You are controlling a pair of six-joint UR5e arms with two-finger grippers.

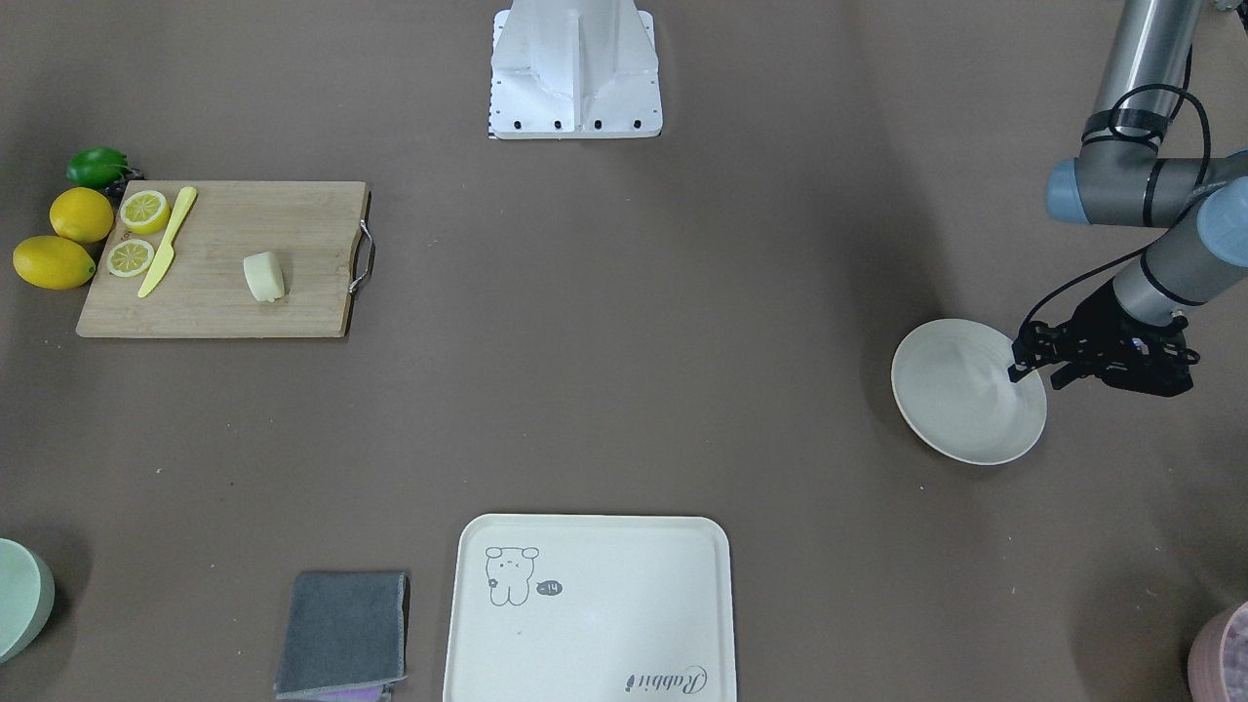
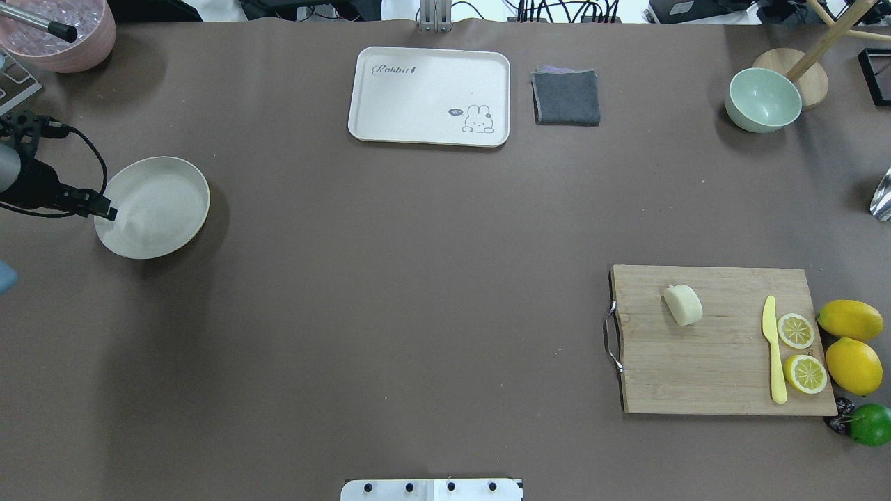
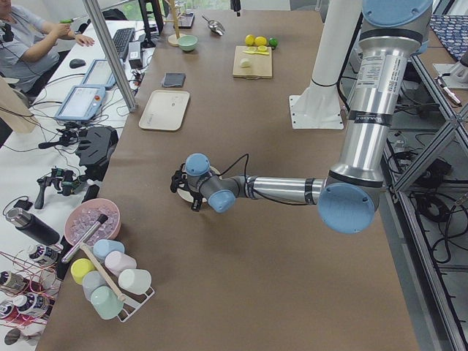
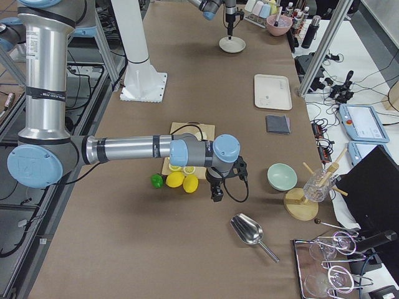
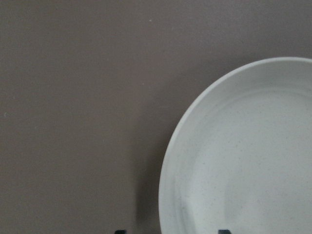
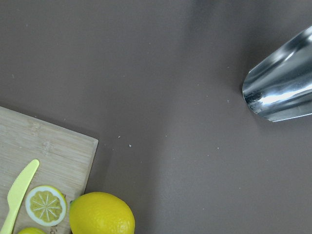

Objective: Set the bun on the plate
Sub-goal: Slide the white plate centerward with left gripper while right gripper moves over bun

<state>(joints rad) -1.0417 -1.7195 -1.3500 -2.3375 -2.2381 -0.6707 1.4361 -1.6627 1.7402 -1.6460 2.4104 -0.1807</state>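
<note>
Two left claw (image 5: pixel 172 232) fingertips (image 5: pixel 120 231) apparently straddle plate (image 5: pixel 234 146) rim in wrist view.

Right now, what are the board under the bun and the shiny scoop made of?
The cutting board looks like wood, maybe bamboo: matte tan with straight grain stripes. The scoop looks like polished metal: silvery, with mirror-like glints.

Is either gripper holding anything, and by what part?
The left gripper holds nothing; its open jaws straddle the plate rim. The right gripper is empty. The bun lies free.
</note>
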